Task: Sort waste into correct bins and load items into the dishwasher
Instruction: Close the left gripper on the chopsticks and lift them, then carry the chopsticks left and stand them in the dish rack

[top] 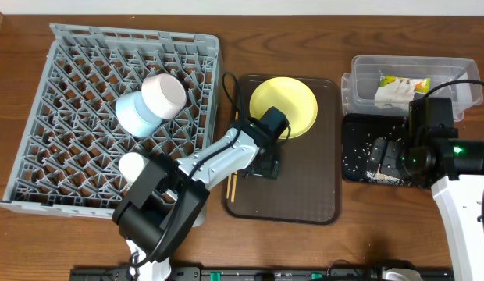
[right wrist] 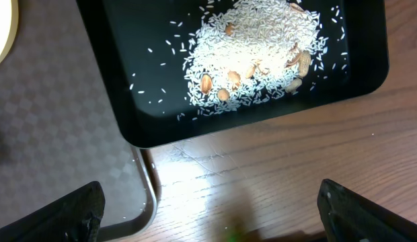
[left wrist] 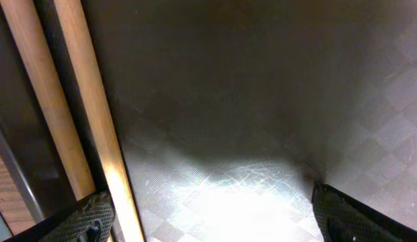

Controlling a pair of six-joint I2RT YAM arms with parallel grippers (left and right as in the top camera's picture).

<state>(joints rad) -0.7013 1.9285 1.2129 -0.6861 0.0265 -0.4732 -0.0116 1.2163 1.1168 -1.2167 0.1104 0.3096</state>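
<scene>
No writing can be read anywhere; the print on the green-yellow wrapper (top: 407,80) is too small to make out.

At your left, the grey dish rack (top: 66,117) holds the light blue bowl (top: 135,114) and the white bowl (top: 165,94), which touch each other and are both tipped. The small white cup (top: 133,165) sits nearer the rack's front.

Your left hand (left wrist: 212,222) is low over the brown serving tray (top: 304,183) with its fingers (left wrist: 87,218) spread wide and gripping nothing. The chopsticks (left wrist: 84,101) lie side by side just beside the left finger. Their long axis runs near-to-far along the tray's left edge. The arm covers their middle in the overhead view.

The yellow-green plate (top: 285,105) rests flat at the tray's far end.

Further right, the black tray (right wrist: 343,74) carries the rice crumbs (right wrist: 249,60), mixed with some tan pieces. Beyond it, the clear tub (top: 359,86) contains the wrapper and the white tissue (top: 393,97).

Your right hand (right wrist: 218,225) is over the black tray, spread and empty.
</scene>
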